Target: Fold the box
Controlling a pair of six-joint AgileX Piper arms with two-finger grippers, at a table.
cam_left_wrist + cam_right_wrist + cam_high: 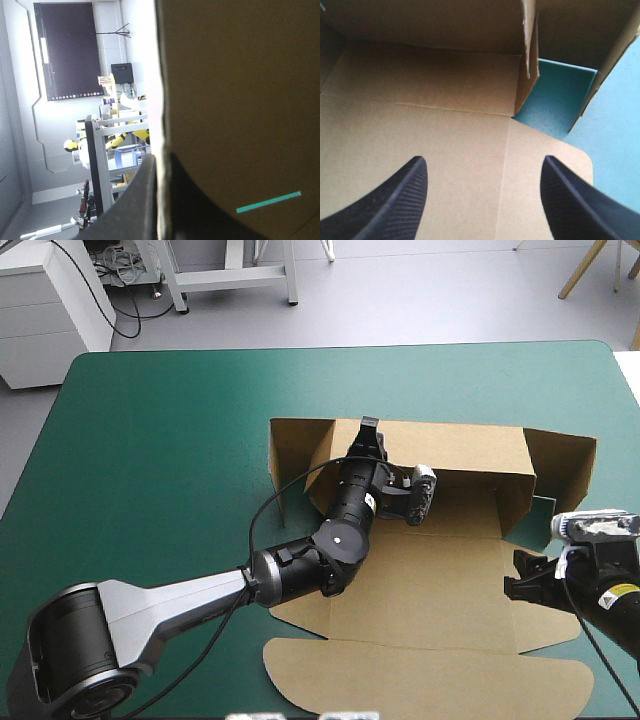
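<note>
Box [440, 570], brown board, on teal-green cover [160, 440], right of table centre: base flat, far wall [455, 448] raised, end flaps standing at both far corners, rounded lid flap [420, 675] flat toward near edge. Left gripper [161, 159]: black fingers all but closed, pinching top edge of far wall, board between them. Right gripper [482, 167]: fingers spread wide, nothing between, above right end of base; upright end flap [530, 55] and patch of cover ahead.

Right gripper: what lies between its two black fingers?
Only the flat, creased brown board of the box, nothing else. The right gripper stands open over it, as the right wrist view shows.
</note>
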